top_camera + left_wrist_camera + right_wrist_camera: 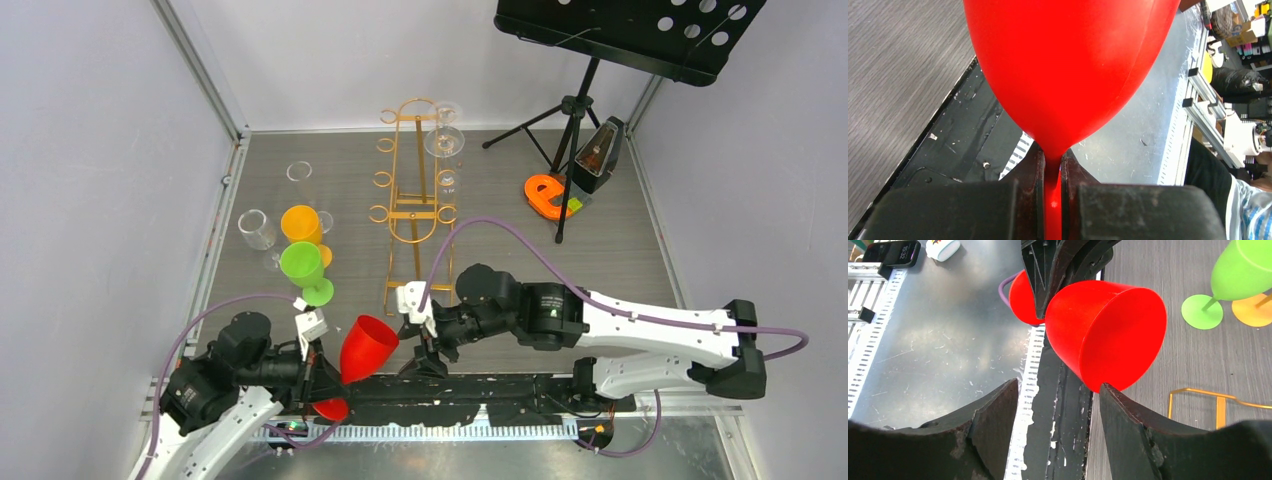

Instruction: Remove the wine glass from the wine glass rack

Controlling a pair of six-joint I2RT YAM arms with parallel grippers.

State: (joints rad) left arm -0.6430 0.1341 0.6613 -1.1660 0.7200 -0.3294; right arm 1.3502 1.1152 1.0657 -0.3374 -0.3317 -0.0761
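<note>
Nearest the arm bases, the left tool (1052, 192) is pressed tight on the thin stem of the red wine glass (1068, 65). It holds the glass tilted over the black strip (480, 390) at the near edge of the surface (520, 260). The glass's foot hangs low and its bowl leans toward the right arm. The right tool (1058, 390) is spread wide and holds nothing, with the rim of the red bowl just in front of its fingers.

This glass is well apart from the wine glass rack (415, 200), so the lifting-off looks done. What seems left is to pass it to the right tool, then set it down, perhaps beside the green glass (303, 265), orange glass (300, 223) and clear glass (257, 230) standing to the left.

Farther back, the gold rack stands mid-surface with another clear glass (443, 135) hanging on its upper right side.

The surface is grey wood-grain, enclosed by pale walls. A metronome (600, 155), an orange object (547, 195) and a black music stand (630, 30) occupy the far right corner.
</note>
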